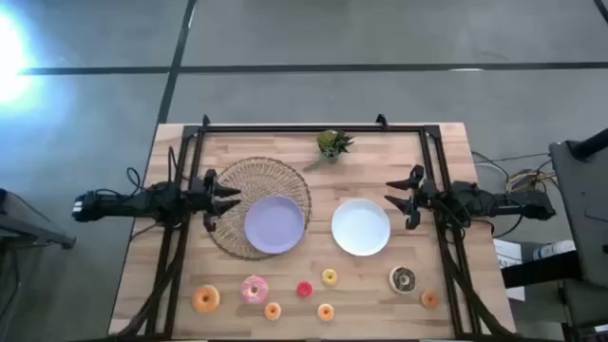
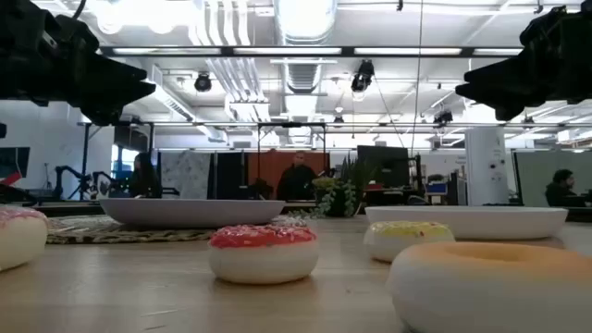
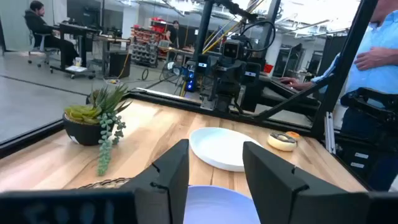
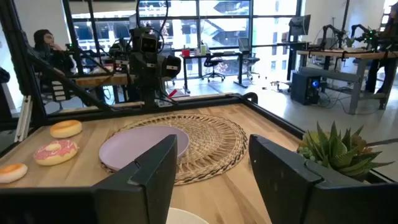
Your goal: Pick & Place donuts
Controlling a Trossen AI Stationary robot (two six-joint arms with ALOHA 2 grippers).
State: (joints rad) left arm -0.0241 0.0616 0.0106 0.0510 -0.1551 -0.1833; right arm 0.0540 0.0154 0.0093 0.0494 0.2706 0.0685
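— Donuts: where do they lie?
— Eight sit in a loose row along the table's (image 1: pixel 180 152) near edge, in front of both plates. The large orange donut (image 1: pixel 205 299) is at the left end, the pink-sprinkled donut (image 1: pixel 255 289) beside it, and the chocolate donut (image 1: pixel 402 279) is near the right end.
— And the plates?
— The lavender plate (image 1: pixel 274 225) rests on a woven mat (image 1: pixel 256 180); the white plate (image 1: pixel 361 227) lies on bare wood.
— The grippers?
— The left gripper (image 1: pixel 231 198) hovers over the mat, fingers apart and empty. The right gripper (image 1: pixel 396 197) hangs beside the white plate, likewise spread and holding nothing.
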